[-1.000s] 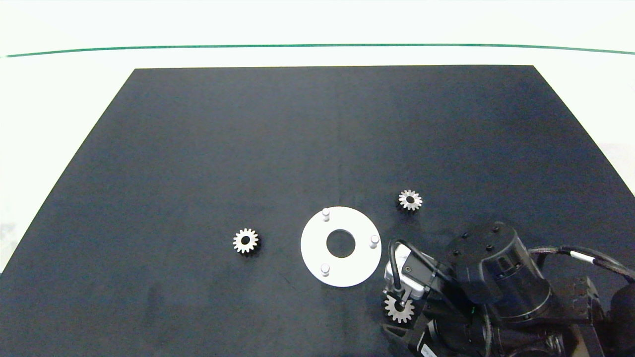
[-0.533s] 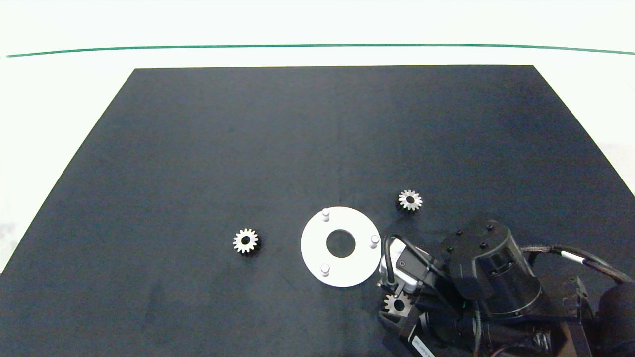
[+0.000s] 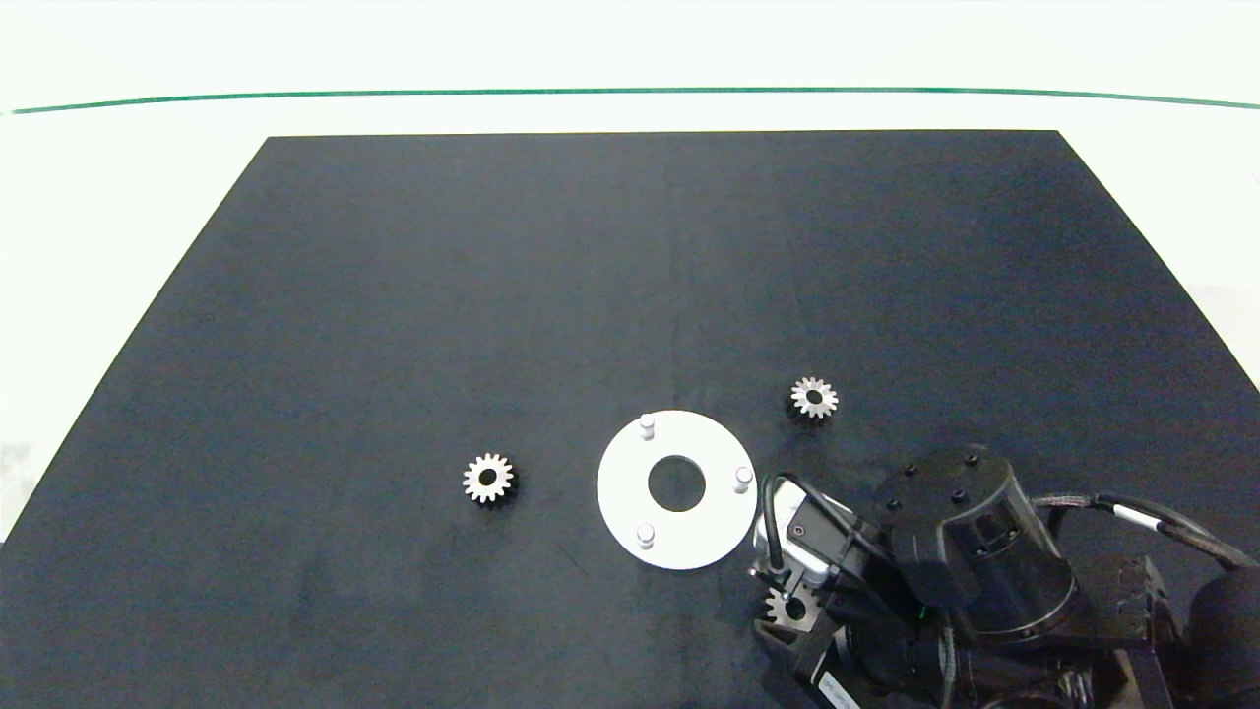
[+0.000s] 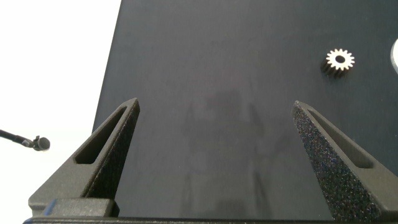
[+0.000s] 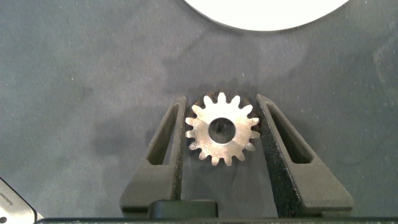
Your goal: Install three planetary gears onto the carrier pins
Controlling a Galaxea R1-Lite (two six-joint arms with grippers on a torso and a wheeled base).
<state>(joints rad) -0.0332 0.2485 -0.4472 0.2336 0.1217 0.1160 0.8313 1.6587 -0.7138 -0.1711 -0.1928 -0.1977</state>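
Lighting: bright, even, from overhead | Glare: pale table (image 3: 630, 49) around the black mat (image 3: 591, 295) washes out | Shadows: faint, soft beneath the grey fingers (image 4: 106, 155) | Distortion: green line (image 3: 630, 92) bows near edges | Focus: sharp.

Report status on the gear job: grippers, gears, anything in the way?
Right gripper shut on gear. Left gripper open, idle. Carrier pins bare. Nothing blocking.

In the head view the right arm's camera and cable covered part of the nearest gear (image 3: 790, 608). The white disc (image 5: 267, 14) ran off the right wrist picture's edge, its pins unseen there.
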